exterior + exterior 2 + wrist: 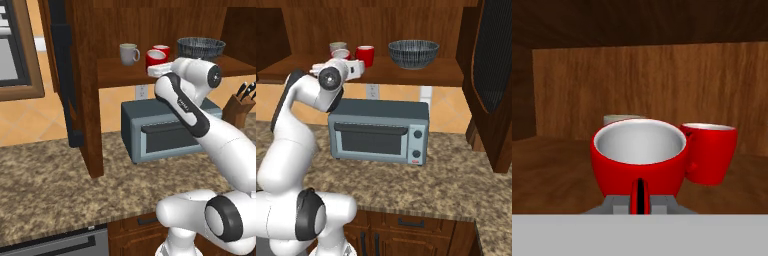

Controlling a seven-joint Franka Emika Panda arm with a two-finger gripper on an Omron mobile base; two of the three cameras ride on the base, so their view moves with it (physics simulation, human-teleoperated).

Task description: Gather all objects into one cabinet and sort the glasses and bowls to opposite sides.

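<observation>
— What do you have in front of the hand?

— You are looking at a small bright red cup with a white inside (639,157), held tilted at the front edge of the plank shelf (117,72) of the dark brown wooden wall cabinet (90,100). Your pincer (640,197) is closed down on this cup's handle, the two light grey tips pressed on either side of the thin red strip. From the left base camera the same near red cup (155,58) sits just ahead of the white hand.

— And the other things of the task?

— A second small red cup (708,152) stands just beside the first, to its right in the hand camera and slightly further back; I cannot tell whether the two touch. Behind them you can see the rim of the pale grey-white handled mug (622,119); in the left base camera that mug (129,53) stands to the left of the red cups. The wide, shallow dark grey bowl with a ribbed wall (413,53) rests on the same shelf toward the right, apart from the cups.

— What surrounds the cabinet?

— Its tall door with the long black bar handle (65,75) stands open at the left. Below the shelf a grey toaster oven (378,131) sits on the speckled granite table (50,185), and a wooden knife block (241,106) stands at the right of it.
</observation>
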